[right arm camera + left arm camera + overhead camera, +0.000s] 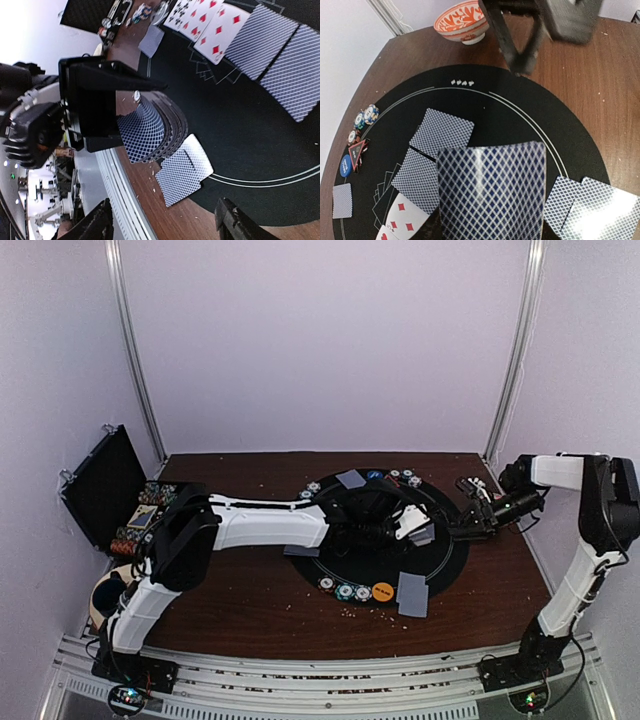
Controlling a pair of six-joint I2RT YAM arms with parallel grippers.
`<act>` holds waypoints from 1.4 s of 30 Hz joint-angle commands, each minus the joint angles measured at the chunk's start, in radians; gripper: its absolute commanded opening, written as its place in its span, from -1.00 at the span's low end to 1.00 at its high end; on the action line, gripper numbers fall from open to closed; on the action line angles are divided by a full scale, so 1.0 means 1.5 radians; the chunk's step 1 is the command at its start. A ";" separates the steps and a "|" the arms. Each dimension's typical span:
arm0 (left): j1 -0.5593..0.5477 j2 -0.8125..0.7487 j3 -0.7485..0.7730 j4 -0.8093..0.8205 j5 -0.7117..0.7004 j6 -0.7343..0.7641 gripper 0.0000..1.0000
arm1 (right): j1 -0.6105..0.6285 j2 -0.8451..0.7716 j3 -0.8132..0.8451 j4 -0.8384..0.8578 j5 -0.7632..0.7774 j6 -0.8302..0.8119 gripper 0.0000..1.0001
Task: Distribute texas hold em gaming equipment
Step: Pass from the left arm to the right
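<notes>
- Grey-blue-backed deck (490,192) is clamped in the left pincer (402,530), whose jaws are spread wide, gripping it by opposite edges. It hangs over the middle of the black mat (450,560), slightly bowed.
- Right pincer (170,222) is spread wide with nothing between its fingers, hovering at the mat's right side close to the deck.
- Already laid on the mat are a centre row (215,30) of face-up cards followed by two face-down ones, and a face-down pair (412,593) at the near rim. There is also a far card (351,478) and a left card (300,551); whether each of those is one card or two I cannot tell.
- Poker chips (345,590) and the orange disc (383,591) lie beside the near pair. The blue disc (345,165) and red triangle marker (357,150) sit with more chips at the far rim.
- Judged from this, the step in hand is dealing, with the deck offered for the free pincer to draw from. Distribution looks well along but not finished.
- The next move calls for the right pincer to close on the edge of the top card alone and slide it off while the left keeps its clamp firm. The bowed stack could give up two cards at once.
</notes>
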 commanded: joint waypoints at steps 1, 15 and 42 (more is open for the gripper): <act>-0.010 -0.051 -0.010 0.059 -0.007 0.016 -0.54 | 0.029 0.036 0.033 -0.156 -0.053 -0.167 0.42; -0.035 -0.060 -0.036 0.087 -0.015 0.043 -0.54 | 0.037 0.075 0.049 -0.156 -0.076 -0.138 0.34; -0.059 -0.081 -0.073 0.124 -0.004 0.059 -0.55 | 0.093 0.093 0.050 -0.104 -0.063 -0.074 0.10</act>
